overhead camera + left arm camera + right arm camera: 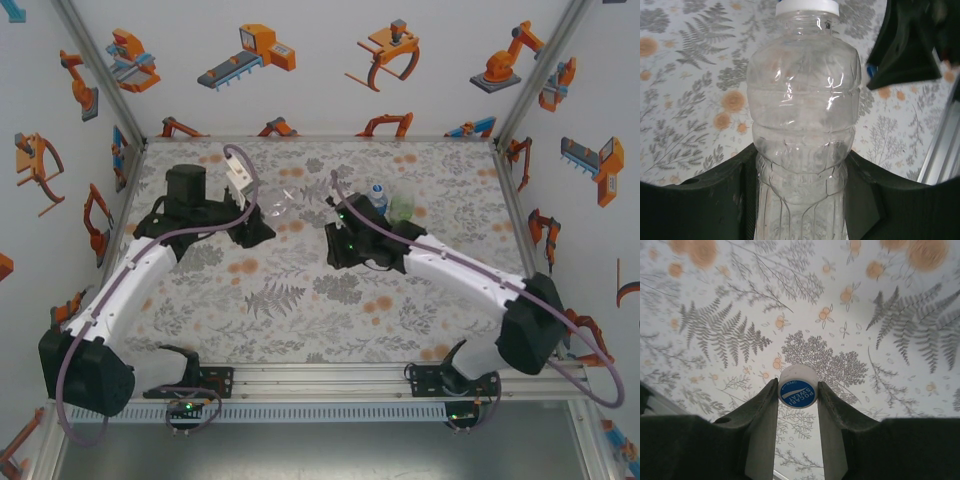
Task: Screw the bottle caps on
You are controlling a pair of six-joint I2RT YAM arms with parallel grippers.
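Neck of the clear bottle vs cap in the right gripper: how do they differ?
The white neck is plain; the blue-topped cap carries blue print. The white neck is part of the clear bottle held by the left gripper; the blue-topped cap is loose, pinched in the right gripper. Both are small, round, white-sided.

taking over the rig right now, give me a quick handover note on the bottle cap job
Left gripper: shut on the clear bottle, which has a white neck; whether any cap is on it, tight or not, cannot be told.
Right gripper: shut on a blue-topped cap, held over the table.
Blue-label bottle and green bottle stand side by side just beyond the right gripper; their necks are too small to judge.
Left: screw on the held cap, probably onto the clear bottle, then check the others.
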